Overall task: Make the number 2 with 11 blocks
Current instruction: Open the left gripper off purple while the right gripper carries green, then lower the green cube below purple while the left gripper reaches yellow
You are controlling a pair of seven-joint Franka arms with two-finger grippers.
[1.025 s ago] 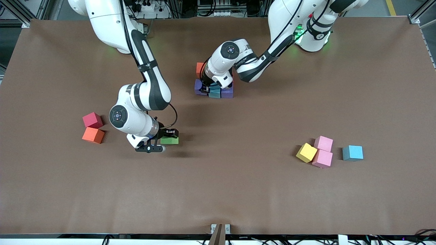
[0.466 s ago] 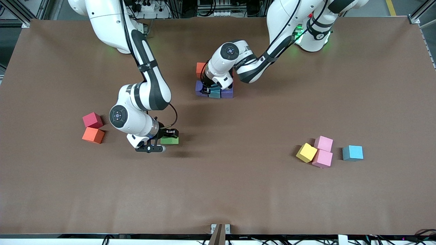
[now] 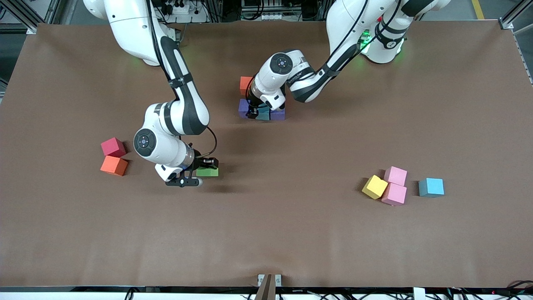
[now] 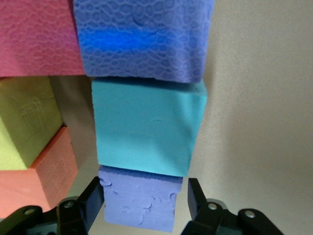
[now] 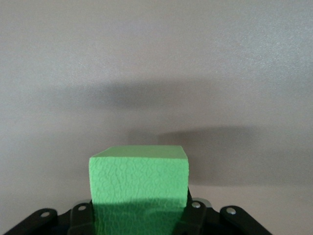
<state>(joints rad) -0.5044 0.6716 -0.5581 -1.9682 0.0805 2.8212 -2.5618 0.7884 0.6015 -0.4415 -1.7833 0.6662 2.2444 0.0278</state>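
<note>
Starting at the right arm's end of the table, well away from the number 2 [image 3: 278, 114] and nearer the front camera than it, a crimson block [image 3: 113, 146] and a loose orange block [image 3: 114, 165] sit touching, not yet used. Between them and the number 2, my right gripper [image 3: 206, 164] is clamped on a green block [image 5: 139, 178] and holds it just above the tabletop, so that piece looks to be the next one in.

At the number 2 itself, my left gripper [image 3: 252, 111] is down at the row nearest the front camera. Its fingers [image 4: 93, 196] stand parted on either side of the end purple block [image 4: 139, 205], which rests on the table in line with the middle blue block [image 4: 146, 129] and the second purple block [image 4: 142, 39]. Beside that row I can see a placed orange block [image 4: 49, 166], a yellowish block [image 4: 27, 122] and a pink-red block [image 4: 36, 36]. That makes six, I think, though my own arm hides most of the figure from the front.

Toward the left arm's end from the number 2, and nearer the front camera, a yellow block [image 3: 374, 186], two pink blocks [image 3: 394, 185] and a loose blue block [image 3: 431, 187] wait. By my count, roughly half is built and about seven blocks are left to place.
</note>
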